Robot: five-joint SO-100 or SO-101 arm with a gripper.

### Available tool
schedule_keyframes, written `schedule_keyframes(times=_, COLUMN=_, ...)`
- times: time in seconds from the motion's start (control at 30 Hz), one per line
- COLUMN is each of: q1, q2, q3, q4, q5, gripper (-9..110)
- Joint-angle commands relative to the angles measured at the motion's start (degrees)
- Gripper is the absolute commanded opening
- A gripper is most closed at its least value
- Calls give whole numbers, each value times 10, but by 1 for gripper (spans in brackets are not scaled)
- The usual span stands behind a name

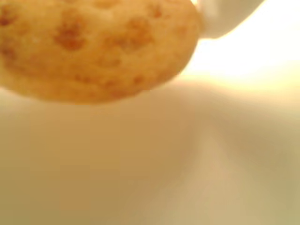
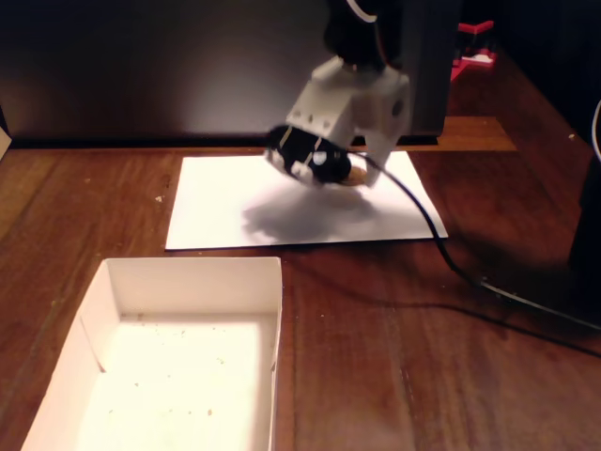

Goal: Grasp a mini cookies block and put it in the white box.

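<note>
A mini cookie (image 1: 93, 47), golden with brown specks, fills the top left of the wrist view, close to the lens. In the fixed view it (image 2: 357, 177) is a small tan spot between the fingers. My gripper (image 2: 349, 180) is shut on the cookie and holds it just above the flat white paper sheet (image 2: 216, 207), casting a shadow on it. A white fingertip (image 1: 225, 18) shows beside the cookie in the wrist view. The white box (image 2: 192, 272), a shallow tray with thin walls, stands at the front left, well apart from the gripper, with only crumbs inside.
The table is dark brown wood (image 2: 423, 376). A black cable (image 2: 423, 221) runs from the arm across the paper's right corner to the right edge. A dark panel stands at the back. A red object (image 2: 474, 47) sits at the back right.
</note>
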Motion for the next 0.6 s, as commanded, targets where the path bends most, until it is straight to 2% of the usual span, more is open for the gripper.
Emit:
schedule_keyframes(times=0.0, q1=-1, q2=124, q3=-62, q4=3, q5=-18, gripper=25)
schedule_keyframes(times=0.3, q1=5, q2=207, q3=-123, q4=31, q5=-63, gripper=25)
schedule_keyframes(times=0.57, q1=-39, q2=286, q3=-151, q4=38, q5=-120, gripper=25)
